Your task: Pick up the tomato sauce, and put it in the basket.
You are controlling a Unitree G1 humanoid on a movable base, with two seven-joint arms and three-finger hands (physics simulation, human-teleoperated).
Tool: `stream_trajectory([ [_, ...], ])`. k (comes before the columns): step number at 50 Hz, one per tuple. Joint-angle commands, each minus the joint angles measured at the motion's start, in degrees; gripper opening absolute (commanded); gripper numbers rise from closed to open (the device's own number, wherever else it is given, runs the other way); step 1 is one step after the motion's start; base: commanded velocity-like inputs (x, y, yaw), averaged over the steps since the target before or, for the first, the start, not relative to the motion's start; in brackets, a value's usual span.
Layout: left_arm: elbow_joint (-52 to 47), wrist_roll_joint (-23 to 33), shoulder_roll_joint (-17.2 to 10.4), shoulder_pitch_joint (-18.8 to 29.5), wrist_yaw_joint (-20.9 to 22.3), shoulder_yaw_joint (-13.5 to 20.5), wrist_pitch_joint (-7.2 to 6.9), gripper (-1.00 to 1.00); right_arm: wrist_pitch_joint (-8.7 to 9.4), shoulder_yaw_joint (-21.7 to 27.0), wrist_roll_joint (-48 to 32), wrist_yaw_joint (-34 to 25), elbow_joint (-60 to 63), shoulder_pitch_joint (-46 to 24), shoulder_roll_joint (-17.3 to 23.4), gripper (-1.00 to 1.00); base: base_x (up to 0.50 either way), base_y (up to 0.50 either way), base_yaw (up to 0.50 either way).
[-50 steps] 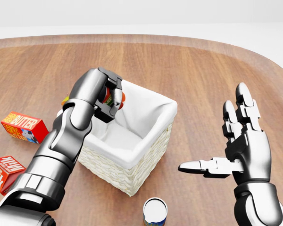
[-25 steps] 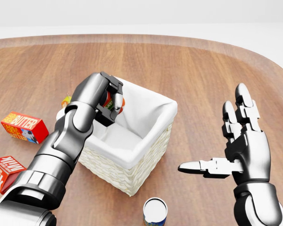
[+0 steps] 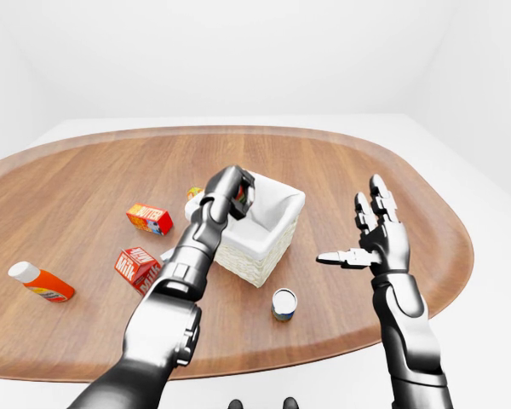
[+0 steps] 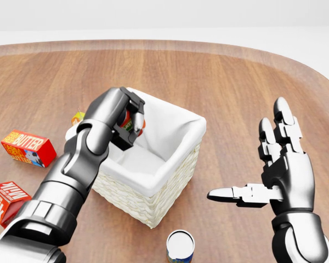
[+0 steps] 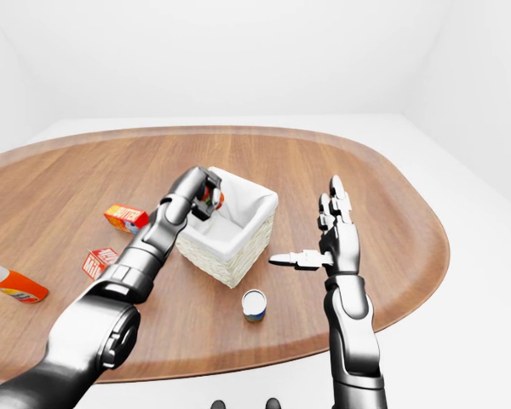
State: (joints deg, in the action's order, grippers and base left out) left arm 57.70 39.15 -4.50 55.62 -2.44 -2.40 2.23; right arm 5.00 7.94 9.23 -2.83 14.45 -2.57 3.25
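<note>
The left hand (image 4: 125,118) is curled tight round the tomato sauce (image 4: 136,123), a small red can held over the basket's (image 4: 175,167) upper-left rim, above the white cloth lining and not yet resting inside. The right hand (image 4: 279,167) is empty, fingers spread and pointing up, thumb stuck out sideways, hovering over the table's (image 4: 219,76) right side, well apart from the basket. The head view sits close: it shows the wicker weave, the folded lining and a sliver of the red can between the dark fingers, plus the top of a tin can (image 4: 180,246) near the table's lower edge below the basket. It also catches a butter box (image 4: 27,147) and a milk carton (image 4: 5,200) toward the left edge, the carton cut off by the frame. The left-eye view pulls wider and adds what the head view misses: an orange bottle with a white cap (image 3: 39,282) lying on its side near the table's left edge, and more of the wooden top. A small orange-and-green item (image 3: 193,193) peeks out just left of the basket, too hidden to name. Count: one basket, one sauce can, one tin, one butter box, one milk carton, one bottle.
</note>
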Motion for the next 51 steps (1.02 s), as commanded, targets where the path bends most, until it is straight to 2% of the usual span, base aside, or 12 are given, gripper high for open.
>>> stream_trajectory([
  [1, -1.8, -0.2, 0.1, -0.3, 0.5, 0.1, -1.59, -1.00, 0.00, 0.1, 0.1, 0.0, -0.2, -0.1, 0.1, 1.00, 0.00, 0.00, 0.00],
  [3, -2.0, -0.2, 0.1, -0.3, 0.7, 0.1, -1.62, -1.00, 0.00, 0.1, 0.2, 0.0, 0.0, -0.1, 0.1, 1.00, 0.00, 0.00, 0.00],
  [4, -2.7, -0.5, 0.3, -0.5, 1.2, 0.2, -1.66, -0.74, 0.00, 0.1, 0.2, 0.0, 0.0, -0.1, 0.1, 1.00, 0.00, 0.00, 0.00],
  [5, -3.1, 0.0, 0.2, -0.4, 1.4, -0.1, -2.23, 0.22, 0.00, 0.2, 0.2, 0.0, -0.2, -0.2, 0.1, 1.00, 0.00, 0.00, 0.00],
  [6, -3.3, -0.2, 0.3, -0.6, 1.5, 0.0, -2.15, 1.00, 0.00, 0.2, 0.2, 0.1, 0.2, -0.1, 0.1, 1.00, 0.00, 0.00, 0.00],
  [10, -1.7, -0.5, 0.3, -0.3, 0.6, 0.2, -1.09, 1.00, 0.00, 0.2, 0.2, 0.1, 0.1, -0.2, 0.1, 1.00, 0.00, 0.00, 0.00],
  [15, -0.9, -0.6, 0.2, -0.1, 0.3, 0.2, -0.59, 1.00, 0.00, 0.1, 0.2, 0.2, 0.4, -0.1, 0.1, 1.00, 0.00, 0.00, 0.00],
  [30, -0.9, -1.1, 0.1, 0.1, -0.2, 0.3, -0.16, 1.00, 0.00, 0.0, 0.0, 0.1, -0.7, -0.3, 0.1, 1.00, 0.00, 0.00, 0.00],
  [38, -4.1, -1.2, -0.1, -0.7, 0.0, 0.4, -1.28, 1.00, 0.00, 0.0, 0.1, 0.1, -0.7, -0.2, 0.1, 1.00, 0.00, 0.00, 0.00],
  [44, -3.8, -1.4, -0.4, -0.9, -1.0, 0.6, -0.57, 1.00, 0.00, 0.0, 0.0, 0.1, -0.4, 0.0, 0.1, 1.00, 0.00, 0.00, 0.00],
  [47, -6.6, -1.9, -0.5, -1.9, -0.3, 0.8, -1.42, 1.00, 0.00, -0.1, 0.0, 0.1, -0.2, 0.1, 0.0, 1.00, 0.00, 0.00, 0.00],
  [51, -11.3, -2.5, -0.6, -3.2, 1.3, 1.0, -3.27, 1.00, 0.00, -0.1, -0.1, 0.1, -0.2, 0.1, 0.0, 1.00, 0.00, 0.00, 0.00],
])
